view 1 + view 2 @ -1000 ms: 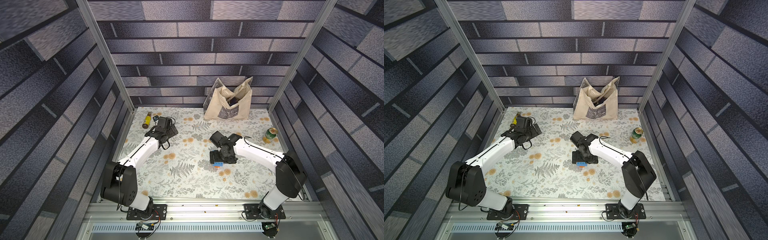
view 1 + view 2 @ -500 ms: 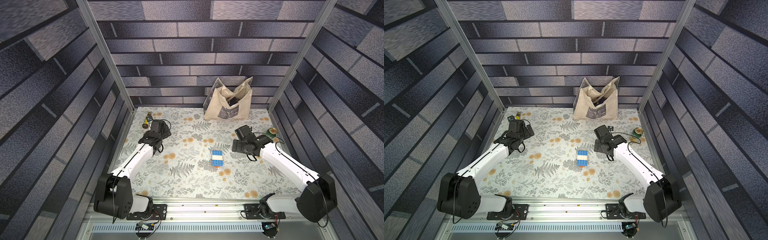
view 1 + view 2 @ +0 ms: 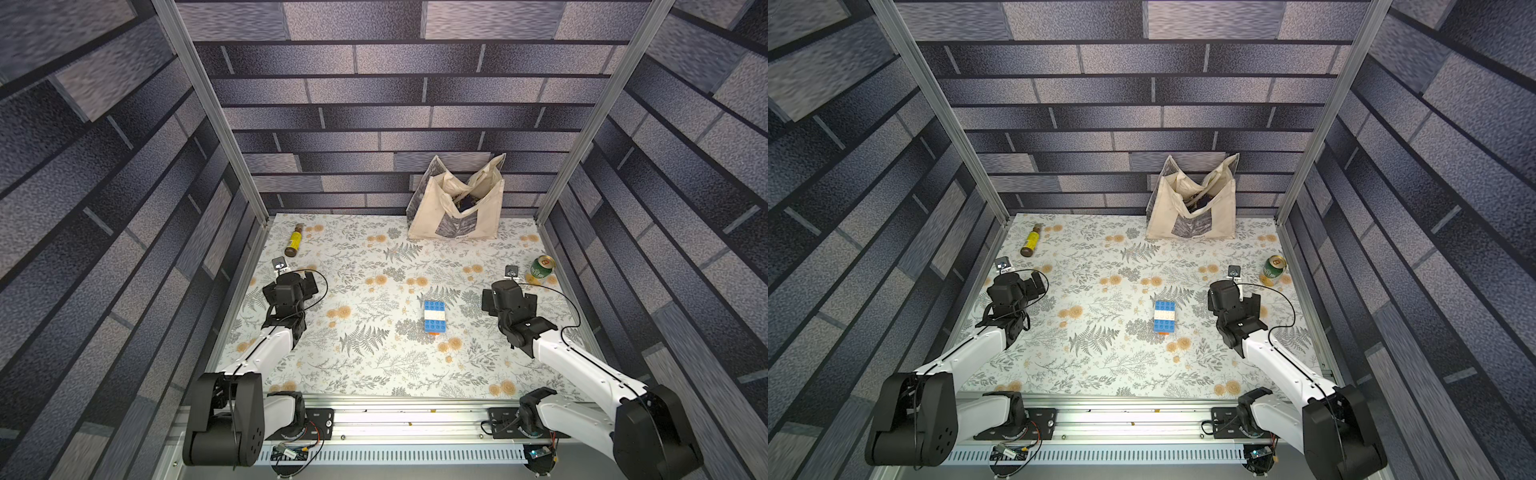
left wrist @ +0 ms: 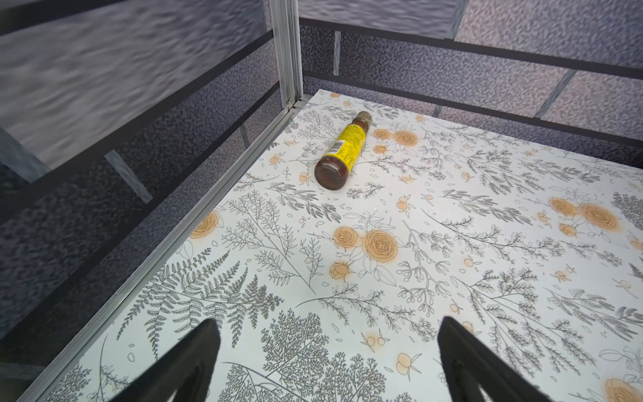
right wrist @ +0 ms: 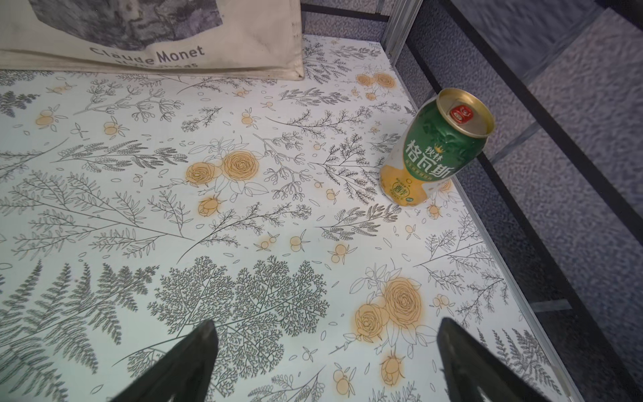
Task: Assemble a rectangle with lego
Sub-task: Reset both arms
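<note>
The rectangle [image 3: 434,316] [image 3: 1164,316] lies flat near the middle of the flowered table, in both top views. Its top shows blue, white and blue studded bands, and a sliver of orange lego [image 3: 433,333] peeks out at its near end. My right gripper [image 3: 505,295] hovers to the right of it, well apart. In the right wrist view the right gripper [image 5: 328,323] is open over bare table. My left gripper [image 3: 296,282] is far to the left near the side wall. In the left wrist view it [image 4: 328,323] is open and empty.
A yellow-labelled brown bottle [image 3: 294,245] [image 4: 342,153] lies at the back left. A green can [image 3: 542,269] [image 5: 435,149] stands by the right wall. A cream tote bag [image 3: 457,208] [image 5: 156,34] stands against the back wall. Walls enclose three sides.
My right gripper has left the rectangle and drawn back to the right, leaving it alone on the table. My left arm has pulled back toward the front left.
</note>
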`<state>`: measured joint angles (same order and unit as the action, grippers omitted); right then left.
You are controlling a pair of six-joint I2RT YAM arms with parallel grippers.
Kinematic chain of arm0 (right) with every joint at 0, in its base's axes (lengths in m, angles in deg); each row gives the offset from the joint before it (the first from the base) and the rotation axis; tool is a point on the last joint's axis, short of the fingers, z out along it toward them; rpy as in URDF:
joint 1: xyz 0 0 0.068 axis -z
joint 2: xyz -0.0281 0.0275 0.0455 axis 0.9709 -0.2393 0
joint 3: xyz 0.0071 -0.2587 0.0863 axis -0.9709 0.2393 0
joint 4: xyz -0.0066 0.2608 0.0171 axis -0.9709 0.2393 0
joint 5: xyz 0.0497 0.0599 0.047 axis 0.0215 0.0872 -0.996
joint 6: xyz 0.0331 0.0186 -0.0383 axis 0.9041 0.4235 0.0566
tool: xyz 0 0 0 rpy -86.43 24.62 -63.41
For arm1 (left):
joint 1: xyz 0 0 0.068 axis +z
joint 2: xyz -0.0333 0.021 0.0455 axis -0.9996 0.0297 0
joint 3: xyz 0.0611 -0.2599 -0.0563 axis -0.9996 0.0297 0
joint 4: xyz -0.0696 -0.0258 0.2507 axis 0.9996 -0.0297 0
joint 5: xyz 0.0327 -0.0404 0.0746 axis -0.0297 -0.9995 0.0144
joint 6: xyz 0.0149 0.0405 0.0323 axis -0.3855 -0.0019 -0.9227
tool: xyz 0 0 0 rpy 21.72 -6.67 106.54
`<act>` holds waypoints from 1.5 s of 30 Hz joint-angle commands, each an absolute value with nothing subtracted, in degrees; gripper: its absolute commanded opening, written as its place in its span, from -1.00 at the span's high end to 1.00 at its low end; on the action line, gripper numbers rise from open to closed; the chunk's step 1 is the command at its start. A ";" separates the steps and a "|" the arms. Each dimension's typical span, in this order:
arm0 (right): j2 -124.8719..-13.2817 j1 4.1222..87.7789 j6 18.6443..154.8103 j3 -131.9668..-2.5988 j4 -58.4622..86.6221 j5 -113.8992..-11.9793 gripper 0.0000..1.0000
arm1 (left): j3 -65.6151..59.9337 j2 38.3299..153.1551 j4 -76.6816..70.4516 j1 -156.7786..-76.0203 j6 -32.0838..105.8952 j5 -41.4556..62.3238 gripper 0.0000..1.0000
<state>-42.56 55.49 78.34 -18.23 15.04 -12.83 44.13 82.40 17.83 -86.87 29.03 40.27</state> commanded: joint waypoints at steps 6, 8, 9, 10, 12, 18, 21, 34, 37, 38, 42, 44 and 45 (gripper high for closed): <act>-43.12 60.52 72.42 -8.44 -12.55 -15.96 -1.00 | 46.45 91.21 32.51 -83.19 27.95 33.17 -1.00; -43.86 61.01 71.92 -7.73 -14.71 -16.56 -1.00 | 47.66 92.87 35.76 -83.29 27.95 33.38 -1.00; -44.22 61.19 71.34 -7.14 -16.23 -16.95 -1.00 | 47.65 93.94 36.72 -83.37 27.93 33.39 -1.00; -44.49 61.50 71.20 -6.64 -17.56 -17.51 -1.00 | 47.52 95.01 37.35 -83.44 27.67 33.31 -1.00; -45.57 62.40 71.04 -5.52 -20.87 -19.32 -1.00 | 46.15 97.03 36.77 -84.57 26.13 32.81 -1.00; -51.80 64.89 68.99 -4.24 -32.30 -26.12 -1.00 | 46.21 100.79 40.32 -85.17 24.10 30.06 -1.00; -56.45 66.52 66.94 -5.42 -36.99 -29.60 -1.00 | 46.10 100.59 39.77 -85.31 24.05 30.14 -1.00; -68.77 70.19 68.81 -10.75 -38.42 -34.61 -1.00 | 46.13 100.60 40.09 -85.66 23.52 30.02 -1.00; -68.72 70.35 68.90 -10.92 -38.09 -34.78 -1.00 | 46.13 100.64 40.15 -85.66 23.47 30.03 -1.00; -68.67 70.28 68.93 -10.92 -38.10 -34.80 -1.00 | 46.15 100.62 40.16 -85.66 23.46 30.04 -1.00; -68.73 70.30 68.91 -10.92 -38.07 -34.83 -1.00 | 46.00 100.81 39.82 -85.58 23.56 29.90 -1.00; -68.69 70.31 68.95 -10.92 -38.11 -34.80 -1.00 | 45.99 100.75 39.92 -85.53 23.63 29.78 -1.00; -68.67 70.28 68.90 -10.87 -38.08 -34.80 -1.00 | 46.04 100.74 39.94 -85.49 23.62 29.70 -1.00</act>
<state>-69.03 69.96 68.39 -10.32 -38.79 -34.43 46.63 101.15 39.29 -85.43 24.57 30.35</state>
